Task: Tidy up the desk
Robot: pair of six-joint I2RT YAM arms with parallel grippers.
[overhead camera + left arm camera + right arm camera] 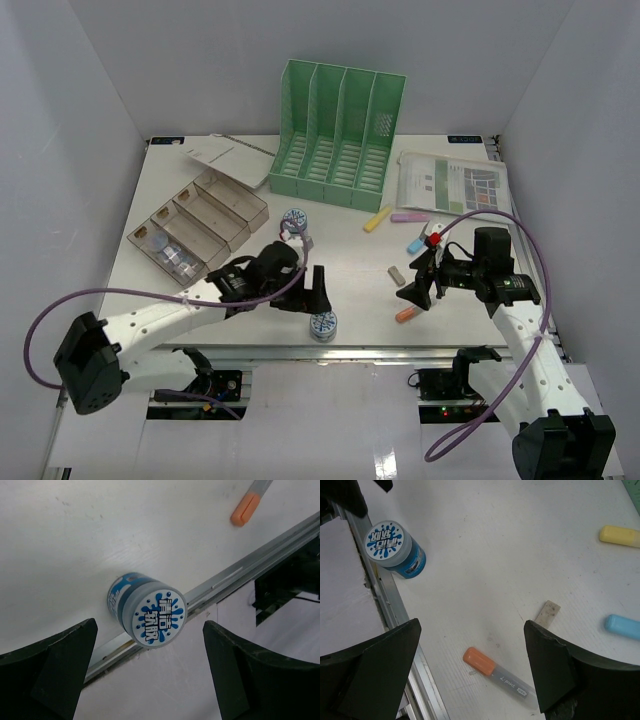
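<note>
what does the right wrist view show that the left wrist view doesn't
Only the right wrist view: a yellow marker, a light blue marker and a small beige block. Only the left wrist view: dark hardware beyond the metal rail. Both: the blue jar with the splash-print lid, the orange-capped pen, that rail and the white desk.

I'm looking at a white desk (360,262) carrying a mint-green file rack (340,130). I'm seeing a blue jar (150,612) whose white lid is showing a blue splash pattern, a grey pen (495,672) wearing an orange cap, a yellow marker (619,535) and a light-blue marker (622,626).
</note>
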